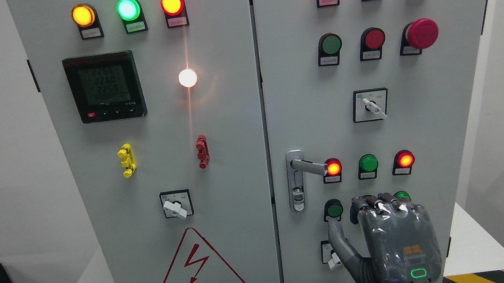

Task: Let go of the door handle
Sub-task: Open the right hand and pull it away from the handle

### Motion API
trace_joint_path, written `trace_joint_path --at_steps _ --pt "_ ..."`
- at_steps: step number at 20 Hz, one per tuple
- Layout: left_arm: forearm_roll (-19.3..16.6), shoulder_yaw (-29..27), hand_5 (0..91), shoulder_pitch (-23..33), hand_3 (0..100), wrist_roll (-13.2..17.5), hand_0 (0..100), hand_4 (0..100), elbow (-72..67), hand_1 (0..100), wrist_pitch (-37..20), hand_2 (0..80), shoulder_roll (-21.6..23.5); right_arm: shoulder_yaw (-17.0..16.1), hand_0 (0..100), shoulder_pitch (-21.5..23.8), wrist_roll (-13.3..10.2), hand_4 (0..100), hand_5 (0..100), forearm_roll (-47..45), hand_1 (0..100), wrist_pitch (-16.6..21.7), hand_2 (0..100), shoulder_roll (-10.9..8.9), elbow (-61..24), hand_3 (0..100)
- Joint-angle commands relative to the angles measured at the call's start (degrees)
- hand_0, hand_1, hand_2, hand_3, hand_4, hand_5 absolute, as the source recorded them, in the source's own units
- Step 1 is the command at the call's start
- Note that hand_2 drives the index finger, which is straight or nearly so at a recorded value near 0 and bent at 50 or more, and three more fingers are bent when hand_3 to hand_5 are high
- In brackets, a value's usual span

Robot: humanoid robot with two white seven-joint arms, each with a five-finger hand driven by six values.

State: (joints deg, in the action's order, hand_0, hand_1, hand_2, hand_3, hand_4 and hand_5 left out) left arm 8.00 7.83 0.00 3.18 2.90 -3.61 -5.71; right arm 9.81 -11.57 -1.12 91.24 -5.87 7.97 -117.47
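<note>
Door handle [308,166] sits on the right door's left edge, lever pointing right, nothing touching it. My right hand [388,235] is below and right of it, fingers curled, holding nothing. Release looks done. Next: pull the arm back clear of the green button [334,209].

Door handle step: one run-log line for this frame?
task: release door handle | right hand: off and below door handle, fingers curled, holding nothing | door handle: horizontal, free | right cabinet door: closed | left hand: not in view
</note>
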Motion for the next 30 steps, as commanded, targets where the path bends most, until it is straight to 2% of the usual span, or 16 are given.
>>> trace_joint_path --at_steps 1,5,7,10,14,16,18,19,24,30 --pt "0.0 0.1 0.0 1.1 0 0.2 12 0 0.0 56 0.0 0.0 0.0 -3.6 54 0.5 -0.8 51 49 -2.6 27 1.0 41 0.03 -2.4 51" --pt "0.0 0.0 0.0 1.1 0 0.2 12 0 0.0 56 0.0 0.0 0.0 -9.0 53 0.6 -1.9 43 41 -5.2 27 8.8 35 0.03 -2.3 44" --pt "0.0 0.0 0.0 1.1 0 0.2 12 0 0.0 56 0.0 0.0 0.0 -11.2 53 0.7 -2.5 38 35 -6.0 27 11.6 31 0.03 -2.3 39" --pt "0.0 0.1 0.0 1.1 0 0.2 12 0 0.0 56 0.0 0.0 0.0 -13.2 53 0.8 -2.5 35 32 -9.0 27 12.7 29 -0.15 -2.3 35" --pt "0.0 0.0 0.0 1.1 0 0.2 12 0 0.0 56 0.0 0.0 0.0 -15.5 53 0.9 -2.4 22 21 -12.6 26 15.5 20 -0.41 -2.2 23" --pt "0.0 0.1 0.0 1.1 0 0.2 12 0 0.0 56 0.0 0.0 0.0 -16.7 53 0.9 -2.4 20 19 -12.8 24 17.5 17 -0.24 -2.2 19" --pt "0.0 0.1 0.0 1.1 0 0.2 12 0 0.0 56 0.0 0.0 0.0 -17.5 53 1.0 -2.4 14 15 -14.8 23 18.1 6 -0.24 -2.2 10" --pt "0.0 0.0 0.0 1.1 0 0.2 12 0 0.0 56 0.0 0.0 0.0 -17.7 54 1.0 -2.4 12 13 -16.0 22 18.2 5 -0.24 -2.2 8" --pt "0.0 0.0 0.0 1.1 0 0.2 12 0 0.0 56 0.0 0.0 0.0 -18.5 55 2.4 -2.4 7 5 -20.2 17 19.9 0 -0.24 -2.2 4" --pt "0.0 0.0 0.0 1.1 0 0.2 12 0 0.0 56 0.0 0.0 0.0 -18.8 53 3.0 -2.7 7 3 -20.4 17 21.2 1 -0.06 -2.2 4"
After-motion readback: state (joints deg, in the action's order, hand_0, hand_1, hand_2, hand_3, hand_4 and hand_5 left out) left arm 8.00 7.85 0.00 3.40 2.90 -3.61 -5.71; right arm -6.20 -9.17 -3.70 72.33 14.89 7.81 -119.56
